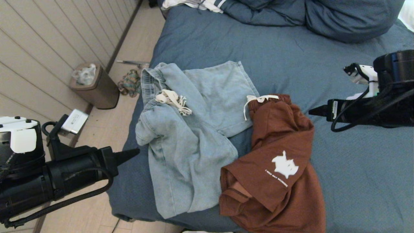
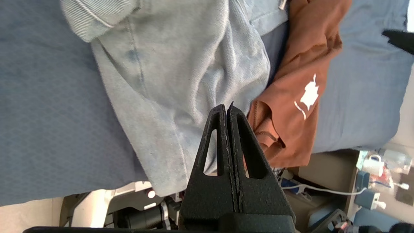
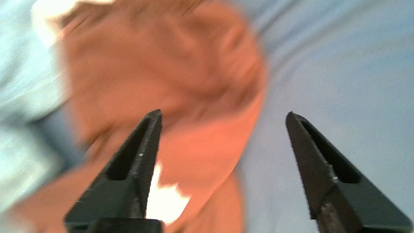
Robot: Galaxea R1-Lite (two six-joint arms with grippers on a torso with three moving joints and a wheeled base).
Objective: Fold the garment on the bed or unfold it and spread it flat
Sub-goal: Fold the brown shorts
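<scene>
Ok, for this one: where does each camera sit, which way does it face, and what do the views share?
Head view: high, looking down at the bed; left gripper and right gripper flank the garments.
Left wrist view: behind the shut left gripper, facing the light blue garment.
Right wrist view: behind the open right gripper, facing the rust-brown garment.
Shared: all three show the rust-brown garment with its white print.

- Bed (image 1: 323, 55): matt slate-blue cloth, finely textured, lightly wrinkled.
- Light blue shorts (image 1: 194, 129): soft faded denim-like cloth, matt, with a cream cord drawstring (image 1: 173, 100).
- Rust-brown shorts (image 1: 278, 155): smooth matt knit cloth bearing a flat white print.
- Left gripper (image 2: 227, 108): grainy matt black plastic.
- Bin (image 1: 97, 89): smooth brown casing, thin glossy plastic liner.
- Wall (image 1: 42, 42): pale panelling, matt, grooved.
</scene>
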